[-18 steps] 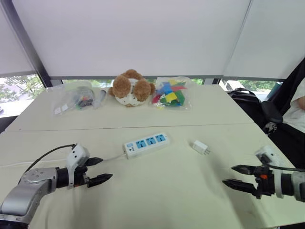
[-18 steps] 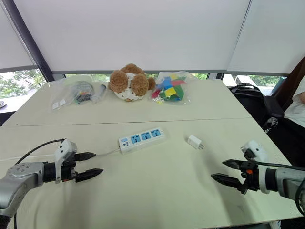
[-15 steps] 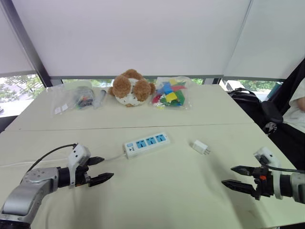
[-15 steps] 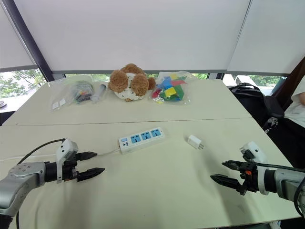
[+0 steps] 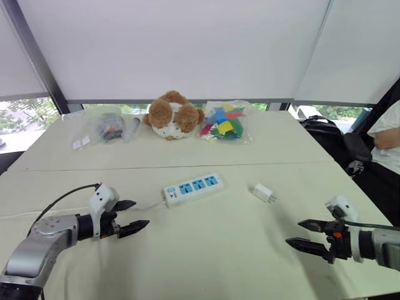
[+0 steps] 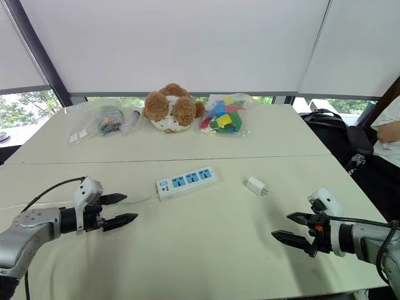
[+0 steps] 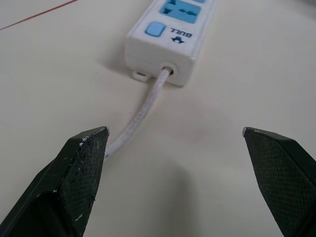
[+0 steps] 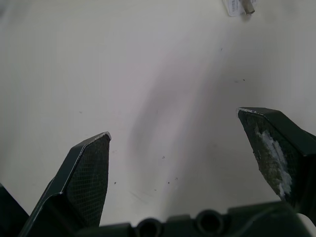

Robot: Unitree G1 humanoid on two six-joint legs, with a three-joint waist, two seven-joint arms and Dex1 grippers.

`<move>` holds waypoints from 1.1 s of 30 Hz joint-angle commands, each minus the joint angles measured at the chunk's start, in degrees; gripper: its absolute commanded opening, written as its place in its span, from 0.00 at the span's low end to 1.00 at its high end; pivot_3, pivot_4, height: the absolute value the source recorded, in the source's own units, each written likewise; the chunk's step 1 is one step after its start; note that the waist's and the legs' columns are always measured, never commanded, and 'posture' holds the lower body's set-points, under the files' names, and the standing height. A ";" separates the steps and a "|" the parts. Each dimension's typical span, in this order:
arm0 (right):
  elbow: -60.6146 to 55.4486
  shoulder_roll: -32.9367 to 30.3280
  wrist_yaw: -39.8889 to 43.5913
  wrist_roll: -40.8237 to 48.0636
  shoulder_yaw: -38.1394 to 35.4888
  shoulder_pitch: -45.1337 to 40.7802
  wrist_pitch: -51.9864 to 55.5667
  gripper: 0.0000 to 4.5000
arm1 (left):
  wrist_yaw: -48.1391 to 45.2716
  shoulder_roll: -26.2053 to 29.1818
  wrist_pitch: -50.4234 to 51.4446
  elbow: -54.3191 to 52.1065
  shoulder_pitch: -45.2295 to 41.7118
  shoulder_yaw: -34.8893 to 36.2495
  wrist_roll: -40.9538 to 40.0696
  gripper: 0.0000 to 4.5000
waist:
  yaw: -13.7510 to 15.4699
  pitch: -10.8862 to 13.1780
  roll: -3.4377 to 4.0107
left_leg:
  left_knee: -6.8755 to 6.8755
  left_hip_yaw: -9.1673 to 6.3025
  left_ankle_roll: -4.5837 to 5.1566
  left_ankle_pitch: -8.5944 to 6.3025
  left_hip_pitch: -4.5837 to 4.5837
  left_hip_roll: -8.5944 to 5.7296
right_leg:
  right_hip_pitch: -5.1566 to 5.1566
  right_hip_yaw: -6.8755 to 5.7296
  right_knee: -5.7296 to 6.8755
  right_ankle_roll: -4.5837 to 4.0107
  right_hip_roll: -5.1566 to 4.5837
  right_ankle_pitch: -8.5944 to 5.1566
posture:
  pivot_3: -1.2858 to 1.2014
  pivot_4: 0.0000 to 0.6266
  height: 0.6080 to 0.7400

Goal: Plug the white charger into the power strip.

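A white power strip [image 5: 192, 188] with blue sockets lies mid-table, its cable [image 7: 136, 120] running toward my left. A small white charger [image 5: 263, 192] lies on its side to the strip's right, prongs pointing right. My left gripper [image 5: 129, 215] is open and empty, low over the table a short way left of the strip's cable end [image 7: 163, 47]. My right gripper [image 5: 301, 234] is open and empty near the table's front right, nearer than the charger. The charger's prongs [image 8: 239, 6] peek in at the edge of the right wrist view.
At the back of the table sit a brown and white plush toy [image 5: 172, 115], a clear bag of coloured blocks [image 5: 223, 122] and a clear bag of small items [image 5: 105, 129]. A person [image 5: 387, 140] and a black bag [image 5: 325, 134] are off the right edge.
My left gripper has edged up and slightly right toward the strip. My right gripper has drifted a little lower and left. The person at the right has shifted.
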 commanded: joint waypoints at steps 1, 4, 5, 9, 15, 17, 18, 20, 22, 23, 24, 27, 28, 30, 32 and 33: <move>-0.14 0.86 -0.47 -0.29 -1.13 -0.42 -1.70 1.00 | 0.16 0.52 -0.96 0.22 -1.19 1.48 0.01 0.99 | -0.02 0.00 0.00 | 0.00 0.00 0.00 0.00 0.00 0.00 | 0.01 0.00 0.00 0.01 0.00 0.01 | 0.52 0.24 0.99; 0.77 1.97 -1.70 -1.23 -1.89 -0.77 -3.43 1.00 | -0.60 0.76 -1.66 1.54 -1.48 1.57 0.16 0.99 | -0.05 -0.01 -0.01 | 0.00 -0.03 0.00 0.00 0.00 0.00 | 0.01 -0.03 0.01 0.02 0.01 0.01 | 0.52 0.24 0.99; 0.78 2.03 -1.73 -1.41 -1.99 -0.62 -3.59 1.00 | -0.73 0.85 -2.01 1.87 -1.53 1.49 0.42 0.99 | -0.05 -0.01 0.00 | 0.00 -0.03 0.00 0.00 0.00 0.00 | 0.01 -0.03 0.01 0.02 0.00 0.01 | 0.52 0.24 0.99; 0.83 1.58 -2.12 -2.04 -2.22 -0.25 -3.55 1.00 | -1.65 0.84 -4.26 4.09 -3.04 0.76 1.43 0.99 | -0.04 -0.01 0.00 | 0.01 -0.03 0.00 0.00 0.00 0.00 | 0.01 -0.04 0.04 0.03 0.00 0.02 | 0.52 0.24 0.99; -2.39 1.53 -1.95 7.48 -6.05 -6.59 3.76 1.00 | -9.54 0.54 -12.33 13.96 -11.75 -3.79 4.62 0.99 | 0.37 -0.01 0.01 | 0.14 -0.05 0.00 0.01 0.00 -0.03 | 0.06 -0.06 0.07 0.02 0.00 0.02 | 0.52 0.24 0.99; -4.71 1.60 -2.54 11.96 -5.31 -10.55 7.46 1.00 | -12.19 -1.32 -16.70 18.53 -15.48 -5.83 5.92 0.99 | 0.33 -0.02 0.01 | 0.16 -0.05 0.00 0.01 0.01 -0.03 | 0.08 -0.06 0.09 0.02 0.00 0.02 | 0.52 0.24 0.99; -5.79 1.53 -2.87 13.19 -4.44 -12.11 8.76 1.00 | -13.36 -2.37 -18.64 20.60 -17.06 -6.66 6.40 0.99 | 0.36 -0.02 0.01 | 0.16 -0.05 0.00 0.01 0.02 -0.03 | 0.09 -0.06 0.10 0.02 0.01 0.03 | 0.52 0.24 0.99; -7.61 1.40 -3.55 14.21 -2.53 -14.18 10.44 1.00 | -14.94 -4.42 -21.70 24.21 -19.57 -7.77 7.04 0.99 | 0.53 -0.03 0.01 | 0.15 -0.11 0.00 0.01 0.00 -0.03 | 0.09 -0.10 0.11 0.05 0.02 0.04 | 0.52 0.24 0.99; -9.38 1.14 -3.73 14.79 -0.28 -15.71 11.68 1.00 | -16.35 -7.10 -25.36 28.39 -22.12 -9.12 8.01 0.99 | 0.74 -0.03 0.00 | 0.15 -0.21 0.00 0.01 -0.05 -0.03 | 0.07 -0.18 0.12 0.07 0.02 0.05 | 0.52 0.24 0.99; -10.04 1.07 -3.97 14.96 0.52 -16.29 12.07 1.00 | -17.18 -8.10 -27.38 30.24 -23.08 -9.71 8.72 0.99 | 1.04 -0.03 0.00 | 0.15 -0.22 0.00 0.00 -0.08 -0.03 | 0.06 -0.20 0.12 0.08 0.02 0.05 | 0.52 0.24 0.99; -10.19 0.86 -3.94 15.03 0.79 -16.53 12.23 1.00 | -17.66 -8.79 -28.72 31.39 -23.73 -10.11 9.26 0.99 | 1.21 -0.03 0.00 | 0.16 -0.25 0.00 0.00 -0.14 -0.03 | 0.01 -0.23 0.12 0.09 0.02 0.06 | 0.52 0.24 0.99; -10.51 0.32 -3.67 15.71 1.08 -17.53 12.93 1.00 | -17.88 -11.80 -33.25 37.33 -26.73 -11.08 11.13 0.99 | 1.39 -0.03 0.00 | 0.17 -0.29 0.00 0.01 -0.22 -0.04 | -0.06 -0.26 0.13 0.11 0.01 0.07 | 0.52 0.24 0.99; -10.91 0.06 -3.84 15.86 1.37 -17.99 13.29 1.00 | -17.23 -13.29 -35.77 41.80 -28.83 -11.06 12.14 0.99 | 1.50 -0.03 0.00 | 0.20 -0.31 0.00 0.01 -0.22 -0.04 | -0.05 -0.28 0.15 0.11 0.01 0.07 | 0.52 0.24 0.99; -11.46 -0.56 -4.12 16.28 1.62 -18.74 13.97 1.00 | -16.41 -15.51 -39.18 48.78 -32.16 -10.87 13.51 0.99 | 1.66 -0.04 0.01 | 0.34 -0.43 0.01 0.01 -0.23 -0.06 | 0.02 -0.37 0.18 0.12 0.02 0.08 | 0.52 0.24 0.99; -11.63 -1.17 -3.99 16.72 1.27 -18.80 14.41 1.00 | -16.40 -17.23 -41.42 53.13 -34.17 -10.84 14.34 0.99 | 1.57 -0.03 0.01 | 0.52 -0.51 0.02 0.00 -0.27 -0.06 | 0.08 -0.44 0.21 0.12 0.02 0.08 | 0.52 0.24 0.99; -11.66 -1.50 -3.86 16.88 1.07 -18.69 14.54 1.00 | -16.59 -17.99 -42.34 54.77 -34.87 -10.86 14.66 0.99 | 1.56 -0.03 0.01 | 0.62 -0.53 0.03 -0.01 -0.30 -0.06 | 0.12 -0.44 0.21 0.12 0.02 0.08 | 0.52 0.24 0.99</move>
